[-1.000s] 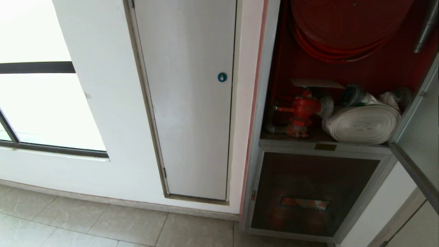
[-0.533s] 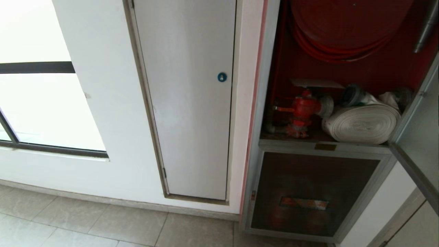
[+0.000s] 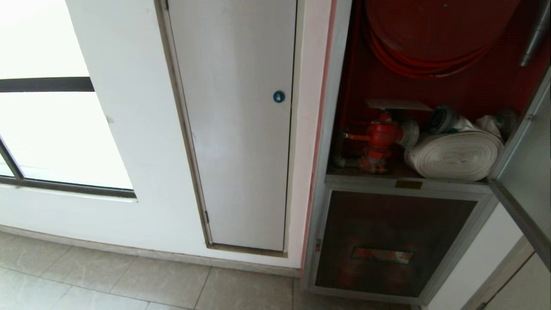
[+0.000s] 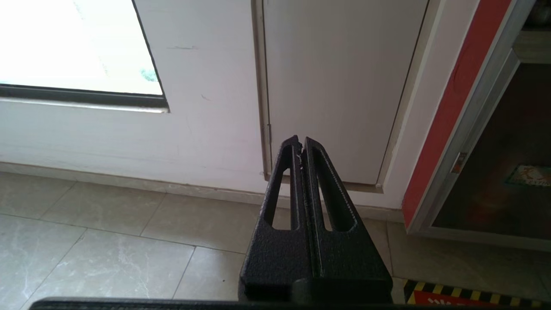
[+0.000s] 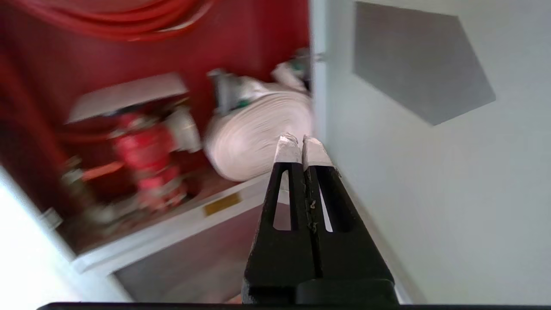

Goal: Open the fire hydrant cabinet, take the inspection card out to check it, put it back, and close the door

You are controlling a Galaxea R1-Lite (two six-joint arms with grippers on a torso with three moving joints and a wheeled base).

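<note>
With the door (image 3: 523, 172) swung open, the take-out step is judged in hand: the right gripper (image 5: 300, 144), jaws pressed together and empty, must be opened toward the inspection card (image 3: 396, 104) lying above the red valve (image 3: 381, 137) inside the fire hydrant cabinet (image 3: 327, 129), while the left gripper (image 4: 300, 146) is parked, closed.

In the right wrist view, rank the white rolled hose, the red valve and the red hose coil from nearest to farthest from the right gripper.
From the right gripper, shut and holding nothing:
1. White rolled hose, just behind the fingertips on the cabinet shelf.
2. Red valve, further along the shelf, past the rolled hose.
3. Red hose coil, up at the cabinet's top, farthest.
</note>
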